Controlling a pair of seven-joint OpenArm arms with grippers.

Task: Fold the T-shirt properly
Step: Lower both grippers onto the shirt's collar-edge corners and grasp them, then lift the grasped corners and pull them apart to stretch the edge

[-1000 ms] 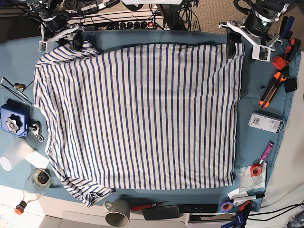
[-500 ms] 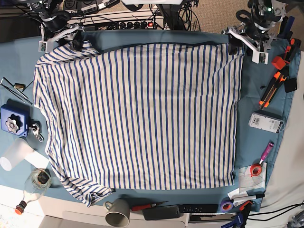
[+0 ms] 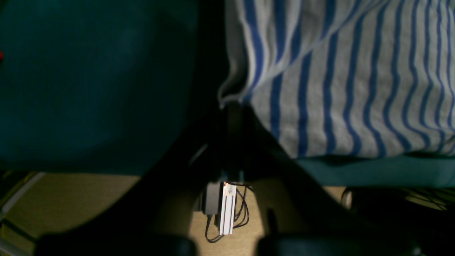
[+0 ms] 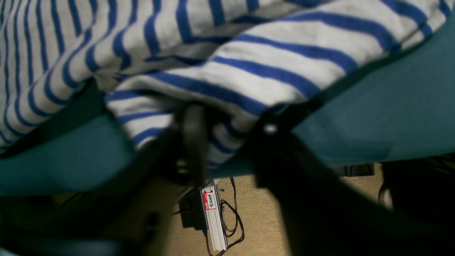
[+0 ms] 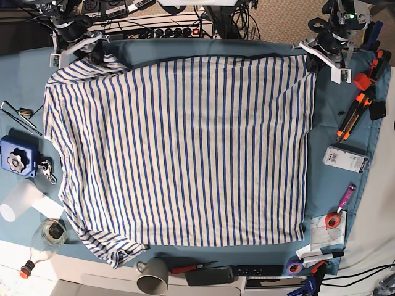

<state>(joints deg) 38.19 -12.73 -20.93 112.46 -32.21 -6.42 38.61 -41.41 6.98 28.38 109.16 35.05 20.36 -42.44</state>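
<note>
T-shirt [image 5: 179,148] spread flat on the blue table cloth [image 5: 333,123], filling most of it. My left gripper [image 5: 310,54] is clenched on the shirt's far corner at the cloth's back edge. My right gripper [image 5: 95,52] has cloth bunched between its fingers at the opposite far corner; jaws partly closed, can't tell if it grips. Tools [image 5: 361,105] crowd one side, a mug [image 5: 153,275] sits at the near edge, and a bare strip runs beside the hem.

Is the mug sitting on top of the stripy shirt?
No, the mug stands off the T-shirt, just past its near edge by the table's front.
</note>
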